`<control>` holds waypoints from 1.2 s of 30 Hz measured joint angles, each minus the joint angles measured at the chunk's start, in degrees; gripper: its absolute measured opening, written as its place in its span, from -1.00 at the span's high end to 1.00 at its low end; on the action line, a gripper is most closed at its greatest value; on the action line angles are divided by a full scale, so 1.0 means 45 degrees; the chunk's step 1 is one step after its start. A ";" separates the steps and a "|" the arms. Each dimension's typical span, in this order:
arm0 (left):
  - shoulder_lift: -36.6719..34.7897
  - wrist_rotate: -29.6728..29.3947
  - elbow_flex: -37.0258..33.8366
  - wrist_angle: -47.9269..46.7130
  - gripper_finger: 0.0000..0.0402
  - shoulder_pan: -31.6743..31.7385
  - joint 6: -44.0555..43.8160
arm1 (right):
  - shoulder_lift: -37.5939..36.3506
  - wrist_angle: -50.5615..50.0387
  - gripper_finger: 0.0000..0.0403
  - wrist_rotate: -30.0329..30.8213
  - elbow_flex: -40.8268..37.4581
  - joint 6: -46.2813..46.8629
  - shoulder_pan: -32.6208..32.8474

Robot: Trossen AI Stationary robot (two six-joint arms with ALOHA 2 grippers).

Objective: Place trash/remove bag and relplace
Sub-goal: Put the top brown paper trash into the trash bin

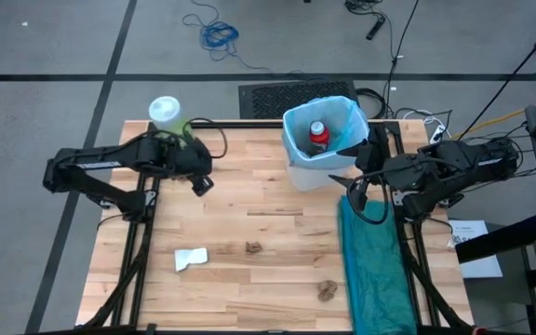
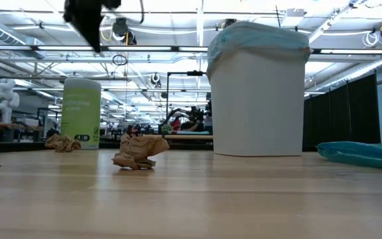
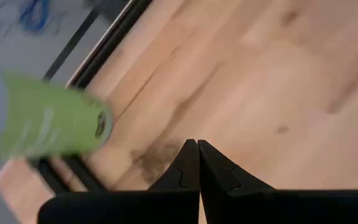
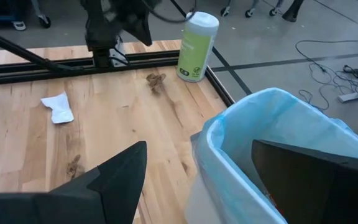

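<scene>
Paper wad (image 2: 140,152) before wastebasket (image 2: 257,99), bottle (image 2: 81,113).

Two matte black jointed arms, left arm (image 1: 110,167) and right arm (image 1: 445,167), with black cables and tapered, wedge-shaped fingers (image 3: 188,168).

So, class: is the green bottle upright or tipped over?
Upright. The low view shows the green bottle standing on its base on the table; from above, its white cap faces up.

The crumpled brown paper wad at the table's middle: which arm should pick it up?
Probably left. The left gripper, shut and empty, hangs nearer the crumpled brown paper wad; the open right gripper sits beside the white wastebasket.
</scene>
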 joint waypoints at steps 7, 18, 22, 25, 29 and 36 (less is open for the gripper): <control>0.0056 0.0044 -0.2609 0.0371 1.00 0.1503 -0.0361 | 0.0071 0.0010 -0.41 0.0006 0.0000 0.0000 0.0000; -0.0017 0.1037 -0.4532 0.2961 0.87 0.3840 0.1323 | 0.0830 0.0012 -0.41 0.0005 -0.0005 0.0066 0.0000; -0.0021 0.1429 -0.4678 0.3046 0.64 0.4792 0.1648 | 0.1139 0.0014 -0.41 0.0021 -0.0010 0.0146 0.0000; -0.0013 0.1970 -0.5171 0.3471 0.46 0.5414 0.1925 | 0.1290 0.0013 -0.41 0.0034 -0.0010 0.0134 0.0000; -0.0008 0.2197 -0.6069 0.4386 0.30 0.6106 0.2207 | 0.1425 0.0015 -0.41 0.0058 -0.0010 0.0085 0.0000; 0.0004 0.2761 -0.7358 0.5190 0.23 0.7262 0.2767 | 0.1443 0.0354 -0.41 0.0063 -0.0010 -0.0231 0.0000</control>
